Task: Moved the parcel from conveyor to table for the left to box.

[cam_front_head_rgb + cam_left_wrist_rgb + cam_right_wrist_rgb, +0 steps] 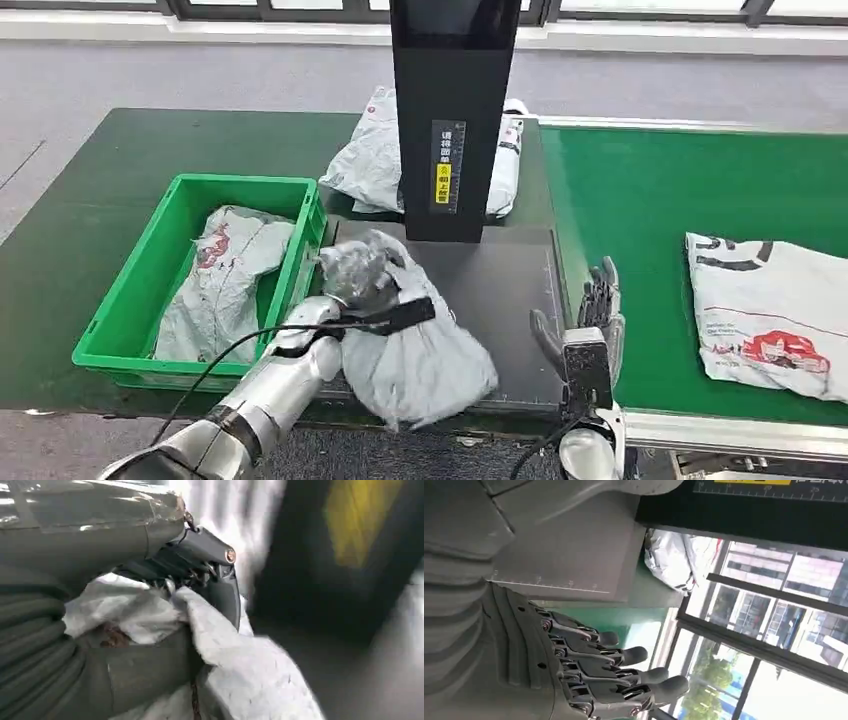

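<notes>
Currently the left hand (350, 290) grips the grey parcel (415, 350) by its crumpled upper end, fingers closed into the plastic; the bag's long axis trails from the hand toward 4 o'clock across the dark scale plate (510, 290). Green bin (130, 330) lies at 9 o'clock of the hand, just beside it. Right hand (590, 320) stands at 3 o'clock, fingers apart, holding nothing. Judgement: left hand carries; move goes toward 9.
</notes>
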{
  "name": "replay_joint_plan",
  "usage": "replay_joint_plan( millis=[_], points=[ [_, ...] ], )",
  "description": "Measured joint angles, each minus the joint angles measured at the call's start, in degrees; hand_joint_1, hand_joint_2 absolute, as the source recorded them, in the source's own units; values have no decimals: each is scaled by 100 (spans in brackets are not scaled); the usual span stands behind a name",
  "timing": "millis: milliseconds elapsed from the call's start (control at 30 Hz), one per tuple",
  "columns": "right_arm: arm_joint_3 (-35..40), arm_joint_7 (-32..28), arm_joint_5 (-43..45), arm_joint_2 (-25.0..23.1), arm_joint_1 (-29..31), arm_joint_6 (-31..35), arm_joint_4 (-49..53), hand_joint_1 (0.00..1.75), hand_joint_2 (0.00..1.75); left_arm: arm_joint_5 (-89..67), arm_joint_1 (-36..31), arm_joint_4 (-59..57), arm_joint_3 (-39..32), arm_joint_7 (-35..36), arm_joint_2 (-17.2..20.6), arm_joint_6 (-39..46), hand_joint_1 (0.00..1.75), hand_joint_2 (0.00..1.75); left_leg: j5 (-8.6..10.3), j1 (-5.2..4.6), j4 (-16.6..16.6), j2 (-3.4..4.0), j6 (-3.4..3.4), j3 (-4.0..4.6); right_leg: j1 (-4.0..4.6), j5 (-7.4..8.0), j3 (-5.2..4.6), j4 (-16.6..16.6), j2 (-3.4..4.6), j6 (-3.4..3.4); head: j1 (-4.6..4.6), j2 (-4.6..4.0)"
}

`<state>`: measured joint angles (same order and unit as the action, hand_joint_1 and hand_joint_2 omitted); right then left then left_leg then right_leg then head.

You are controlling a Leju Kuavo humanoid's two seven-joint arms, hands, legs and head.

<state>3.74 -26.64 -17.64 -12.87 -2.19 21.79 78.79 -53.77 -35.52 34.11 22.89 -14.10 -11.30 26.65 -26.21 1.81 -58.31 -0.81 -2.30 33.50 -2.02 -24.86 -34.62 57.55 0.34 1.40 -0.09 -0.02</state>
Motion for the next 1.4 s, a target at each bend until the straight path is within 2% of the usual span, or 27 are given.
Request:
replay_joint_plan(
  millis=[100, 267, 433, 567, 633, 800, 933, 967, 1000, 1167, 1400],
  points=[
    [0, 2, -2, -15, -26, 0, 66, 0, 175, -175, -97, 222, -127, 99, 22, 128, 175, 175, 0, 0, 0, -3, 0, 0, 0, 0, 4, 1, -2, 0, 0, 0],
    [0, 22, 18, -77, -63, 46, 140, 0, 175, -1623, -121, 810, -453, 814, 59, 1271, 175, 175, -1, 0, 0, -2, 0, 10, -1, 0, -6, 1, 3, 0, 0, 2],
    [0, 4, 157, -87, -63, 219, 142, 0, 175, -3053, -401, 1611, -1309, 1357, 162, 1328, 175, 175, -1, 0, 1, 2, 0, 8, 0, 0, -7, 1, 6, 0, 0, 2],
    [0, -24, 245, -87, -82, 271, 140, 0, 175, -3183, -535, 1828, -1757, 1923, 328, 1328, 175, 175, 0, 1, 1, 3, -1, 8, 1, 0, -8, 2, 7, 0, 0, 0],
    [0, -33, 254, -85, -88, 286, 140, 0, 175, -3185, -569, 1801, -1819, 2244, 454, 1328, 175, 175, 1, 1, 1, 3, -1, 8, 1, 0, -8, 2, 8, 0, 0, 2],
    [0, -59, 260, -85, -96, 295, 140, 0, 175, -3187, -586, 1749, -1902, 2536, 676, 1328, 175, 175, 2, 1, 1, 1, -1, 11, 0, 0, -7, 2, 5, 0, 0, 2],
    [0, -48, 302, -83, -96, 289, 140, 0, 175, -3189, -682, 1351, -1860, 3592, 1039, 1328, 175, 175, -2, 0, 1, 14, -2, 9, -1, 0, -10, 2, 18, 0, 2, 2],
    [0, -20, 335, -76, -97, 289, 138, 0, 175, -3189, -681, 1228, -1873, 3624, 1174, 1328, 56, 175, -2, 1, 3, 18, -2, 9, 0, 0, -12, 4, 22, 0, -2, 2],
    [2, 18, 361, -59, -97, 289, 138, 0, 175, -3189, -682, 1099, -1909, 3668, 1308, 1328, 0, 175, -2, 2, 3, 20, -3, 8, 2, -1, -16, 5, 28, -1, 0, 2],
    [24, 26, 372, 7, -131, 160, 133, 0, 175, -3182, -630, 124, -2273, 3869, 1882, 1306, 0, 175, 0, 3, 11, 32, -6, 3, 3, -4, -22, 10, 33, -7, -2, 2],
    [42, 173, 365, 48, -160, -140, 133, 0, 175, -3185, -413, -607, -2772, 3985, 2164, 1028, 0, 175, 1, 2, 10, 22, -8, 12, 1, -5, -23, 10, 26, -8, 2, 2]
  ],
)
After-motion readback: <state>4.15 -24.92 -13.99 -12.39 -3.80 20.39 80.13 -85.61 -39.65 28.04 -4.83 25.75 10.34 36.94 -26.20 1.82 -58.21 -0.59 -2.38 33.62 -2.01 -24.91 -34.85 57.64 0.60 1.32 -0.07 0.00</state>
